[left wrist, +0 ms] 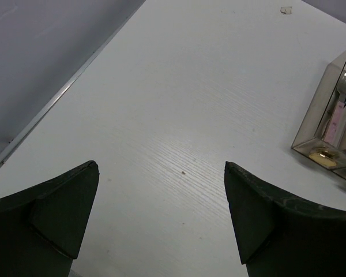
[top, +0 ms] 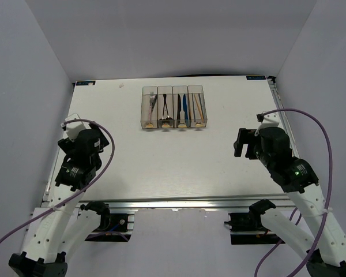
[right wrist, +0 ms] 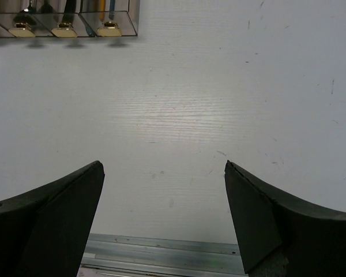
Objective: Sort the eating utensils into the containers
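Lying sorted by kind, the utensils [top: 165, 113] fill the row of 4 clear containers [top: 142, 107] at the far middle of the table [top: 179, 164]. The forks [top: 152, 103] are in the leftmost, the black spoons [top: 164, 104] next, the knives [top: 184, 107] in the 3rd and the chopsticks [top: 197, 108] in the rightmost. No piece shows loose on the table in any view, so I judge the sorting done or all but done.

These pieces look light, stiff and slim. Their smooth handles would likely slip, and a piece lying flat gives little to pinch, so the middle of the handle, taken across its narrow width, seems the best hold. The thin chopsticks would likely roll. The containers look light too and could slide if bumped.

The left gripper [left wrist: 160, 173] hangs spread wide and empty over bare table, with the leftmost container off to its right. The right gripper [right wrist: 163, 170] is likewise spread and empty, well apart from the containers.
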### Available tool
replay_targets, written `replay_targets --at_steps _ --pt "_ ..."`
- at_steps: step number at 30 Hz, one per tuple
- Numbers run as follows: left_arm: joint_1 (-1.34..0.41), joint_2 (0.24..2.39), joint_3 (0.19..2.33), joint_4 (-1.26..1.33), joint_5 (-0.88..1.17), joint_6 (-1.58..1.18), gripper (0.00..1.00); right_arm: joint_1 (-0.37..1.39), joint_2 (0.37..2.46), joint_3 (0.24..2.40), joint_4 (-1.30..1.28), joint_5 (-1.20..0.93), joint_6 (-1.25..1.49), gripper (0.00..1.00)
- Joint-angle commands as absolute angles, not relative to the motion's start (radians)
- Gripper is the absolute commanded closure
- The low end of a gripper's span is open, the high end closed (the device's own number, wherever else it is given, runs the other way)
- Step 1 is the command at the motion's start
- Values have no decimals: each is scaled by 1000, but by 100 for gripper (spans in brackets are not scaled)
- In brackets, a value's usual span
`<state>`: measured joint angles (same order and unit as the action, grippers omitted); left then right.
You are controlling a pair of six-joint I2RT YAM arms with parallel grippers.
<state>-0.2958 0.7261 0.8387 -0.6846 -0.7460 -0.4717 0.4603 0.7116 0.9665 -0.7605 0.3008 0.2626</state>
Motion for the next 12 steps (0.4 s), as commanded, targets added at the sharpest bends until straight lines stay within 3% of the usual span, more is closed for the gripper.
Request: replay_targets --at_steps 1,12 --pt "-293 718 831 -684 -787 -491 2 462 693 960 -724 339 236 11" --pt "-293 687 821 -669 -782 -488 2 463 723 946 -719 310 244 11"
